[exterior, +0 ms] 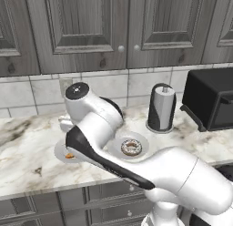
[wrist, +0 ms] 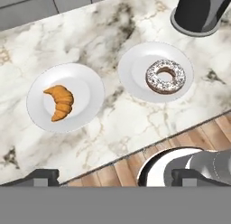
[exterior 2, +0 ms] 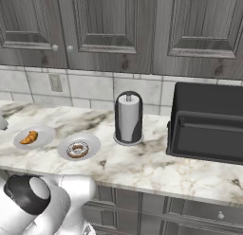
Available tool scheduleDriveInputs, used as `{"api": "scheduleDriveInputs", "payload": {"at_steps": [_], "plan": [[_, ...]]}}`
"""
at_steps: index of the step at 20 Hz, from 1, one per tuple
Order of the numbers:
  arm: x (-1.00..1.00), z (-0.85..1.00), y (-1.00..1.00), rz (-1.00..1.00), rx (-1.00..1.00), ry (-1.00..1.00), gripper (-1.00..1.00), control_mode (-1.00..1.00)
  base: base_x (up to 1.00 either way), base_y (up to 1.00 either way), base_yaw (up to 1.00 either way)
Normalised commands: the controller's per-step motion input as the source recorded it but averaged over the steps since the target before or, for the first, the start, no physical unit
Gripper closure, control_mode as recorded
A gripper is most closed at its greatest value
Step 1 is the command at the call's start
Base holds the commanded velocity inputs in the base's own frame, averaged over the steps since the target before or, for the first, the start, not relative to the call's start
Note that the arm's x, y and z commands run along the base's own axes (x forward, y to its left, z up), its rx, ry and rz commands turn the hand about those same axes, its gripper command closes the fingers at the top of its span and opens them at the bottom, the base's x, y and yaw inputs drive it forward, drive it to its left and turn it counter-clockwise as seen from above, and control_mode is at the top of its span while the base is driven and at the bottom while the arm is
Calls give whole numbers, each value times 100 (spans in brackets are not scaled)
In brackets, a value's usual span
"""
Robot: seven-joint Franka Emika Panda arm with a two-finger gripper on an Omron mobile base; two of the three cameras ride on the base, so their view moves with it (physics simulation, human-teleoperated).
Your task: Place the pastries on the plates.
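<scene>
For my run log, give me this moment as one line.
croissant: on left plate | donut: on right plate | gripper: above counter edge, holding nothing | paper towel holder: beside donut plate

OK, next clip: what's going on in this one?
A white Franka arm is at a marble kitchen counter, tasked with plating two pastries. Both already sit on plates: the croissant on the left plate, the donut on the right plate, near a paper towel holder. The end effector is raised above the counter's edge, its fingertips spread and holding nothing. The job looks done.
</scene>
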Motion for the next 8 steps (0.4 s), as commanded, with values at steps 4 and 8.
{"api": "scheduleDriveInputs", "payload": {"at_steps": [4,8], "plan": [[-77,71,-100,2,7,-10,-100,-100,0,0,0],[-59,76,-100,7,6,-16,-100,-100,0,0,0]]}}
